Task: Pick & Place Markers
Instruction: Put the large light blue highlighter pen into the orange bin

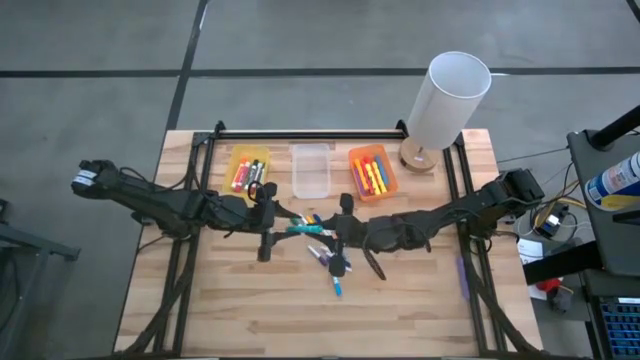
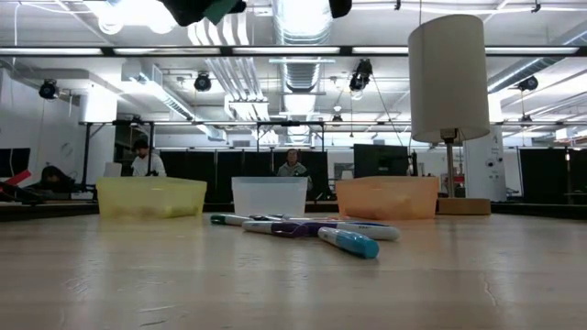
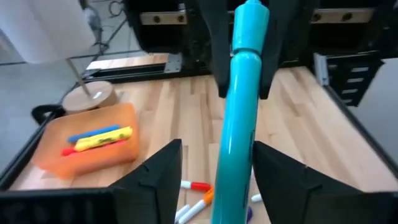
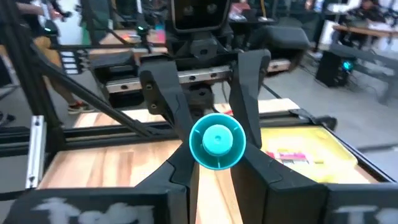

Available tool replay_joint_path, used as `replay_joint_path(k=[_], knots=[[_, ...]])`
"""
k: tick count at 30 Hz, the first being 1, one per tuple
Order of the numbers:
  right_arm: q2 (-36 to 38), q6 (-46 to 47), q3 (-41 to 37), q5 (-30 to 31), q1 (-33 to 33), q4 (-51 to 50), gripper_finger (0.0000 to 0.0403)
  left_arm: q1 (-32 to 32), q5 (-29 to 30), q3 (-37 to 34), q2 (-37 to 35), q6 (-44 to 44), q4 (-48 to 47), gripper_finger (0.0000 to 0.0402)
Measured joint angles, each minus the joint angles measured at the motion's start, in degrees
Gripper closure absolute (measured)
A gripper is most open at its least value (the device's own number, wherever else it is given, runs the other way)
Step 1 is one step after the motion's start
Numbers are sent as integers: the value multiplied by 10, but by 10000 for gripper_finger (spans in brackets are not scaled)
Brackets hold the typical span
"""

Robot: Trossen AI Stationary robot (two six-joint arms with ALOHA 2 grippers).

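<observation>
Teal marker mid-handover above the table

The right gripper clamps the teal marker at one end; the left gripper stands released, its fingers either side of the shaft. One-ended hold: it could tilt or slip, dropping among the loose markers.

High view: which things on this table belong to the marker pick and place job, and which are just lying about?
Job: teal marker, held by the right gripper, with the left gripper open around it; loose markers; yellow bin, clear bin, orange bin.
Lying about: white lamp.
</observation>
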State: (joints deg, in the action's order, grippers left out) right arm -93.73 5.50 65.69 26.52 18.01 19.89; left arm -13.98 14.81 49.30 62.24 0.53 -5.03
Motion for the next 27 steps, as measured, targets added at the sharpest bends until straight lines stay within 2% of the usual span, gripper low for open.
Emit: replay_joint_path(k=[9, 15, 18, 22, 27], knots=[[28, 53, 53, 66, -4, -179, 336, 0, 4, 0, 0, 33, -42, 209], [35, 116, 130, 116, -27, -390, 335, -6, 1, -34, 0, 81, -35, 209], [36, 169, 168, 123, -52, -504, 335, -27, 1, -81, 0, 87, 41, 209], [36, 213, 191, 121, -85, -606, 334, -60, -3, -151, -2, 80, 199, 209], [36, 266, 198, 54, -146, -672, 333, -72, -2, -207, -2, 65, 350, 209]])
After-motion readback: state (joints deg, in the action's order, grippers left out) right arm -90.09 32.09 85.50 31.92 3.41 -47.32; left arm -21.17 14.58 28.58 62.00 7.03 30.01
